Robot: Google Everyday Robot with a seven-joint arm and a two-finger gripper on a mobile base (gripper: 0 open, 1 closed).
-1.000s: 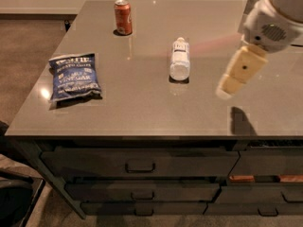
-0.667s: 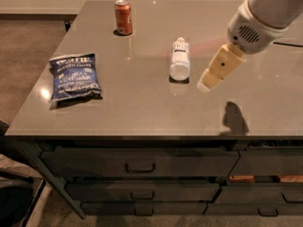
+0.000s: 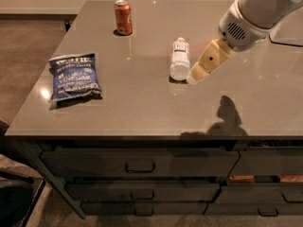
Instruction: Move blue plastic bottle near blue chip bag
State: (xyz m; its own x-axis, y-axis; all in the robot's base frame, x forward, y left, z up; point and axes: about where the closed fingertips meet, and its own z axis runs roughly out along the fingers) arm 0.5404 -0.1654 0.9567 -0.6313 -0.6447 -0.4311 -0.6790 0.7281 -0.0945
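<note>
The blue plastic bottle [image 3: 180, 59], clear-whitish with a white label, lies on its side near the middle of the grey tabletop [image 3: 142, 103], cap pointing away. The blue chip bag [image 3: 74, 76], dark blue with white "VINEGAR" lettering, lies flat at the table's left side, well apart from the bottle. My gripper [image 3: 195, 77] reaches in from the upper right, its cream tip just right of the bottle's near end, well above it. It holds nothing.
An orange soda can [image 3: 123, 17] stands upright at the back left. The table's front edge runs above drawers with handles [image 3: 140, 166]. A lighter patch [image 3: 289, 32] lies at the far right edge of the top.
My gripper has moved left and down across the table, from well right of the bottle to above and just right of its near end. The bottle, bag and can have not moved.
</note>
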